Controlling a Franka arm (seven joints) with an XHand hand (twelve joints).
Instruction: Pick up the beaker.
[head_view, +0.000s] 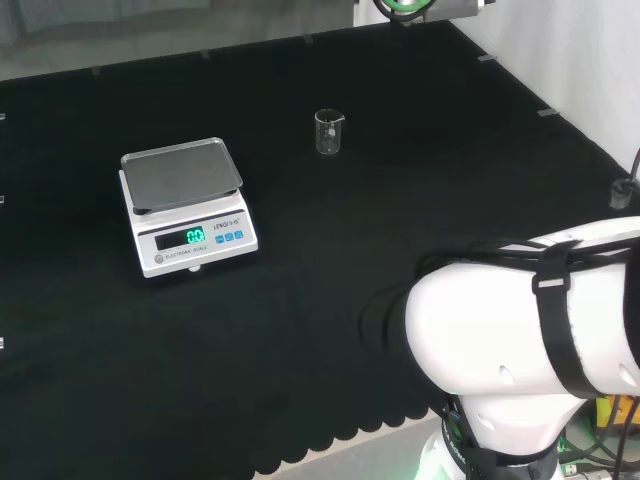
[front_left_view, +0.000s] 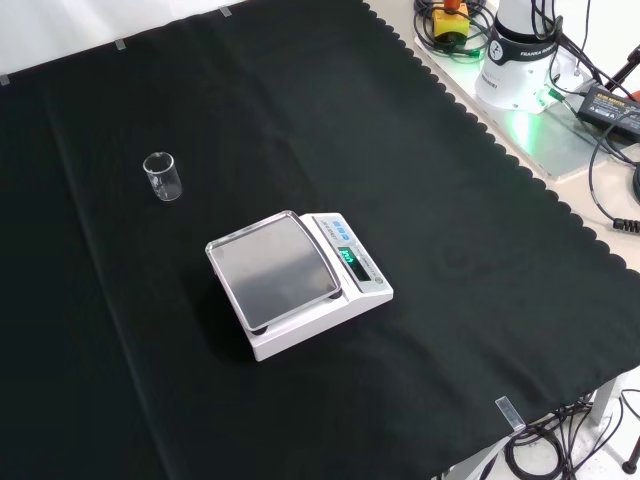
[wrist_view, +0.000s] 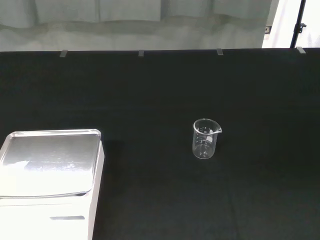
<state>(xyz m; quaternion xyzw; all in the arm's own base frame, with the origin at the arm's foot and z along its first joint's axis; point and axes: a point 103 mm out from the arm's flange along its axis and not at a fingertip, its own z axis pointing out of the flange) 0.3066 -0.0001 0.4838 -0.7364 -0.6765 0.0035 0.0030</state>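
How the fingers are standing cannot be told from these views, so the account is starting from the arm's white link (head_view: 520, 320), which is sitting at the lower right of the head view, well apart from the ware.

The beaker (head_view: 329, 131) is standing upright on the black surface (head_view: 330, 300), above the centre of the head view. In the front view the beaker (front_left_view: 162, 176) is standing at the upper left, and in the wrist view the beaker (wrist_view: 205, 138) is showing right of centre with its small pouring lip turned to one side. It is looking empty, though clear ware makes that hard to confirm.

The scale (head_view: 186, 205) is sitting at the left of the head view, well apart from the beaker; in the front view the scale (front_left_view: 296, 282) is lying near the centre, lower and to the right of the glass. Its steel pan (wrist_view: 50, 162) is bare.

As a judgement, the beaker is going to handle as a light, stiff, smooth thing: slippery at the wall, easy to tip with a nudge, and breakable if knocked over or dropped. The sensible hold is around the cylindrical wall at about mid height, from opposite sides, keeping clear of the lip and the thin rim. The pick-up is not yet begun.
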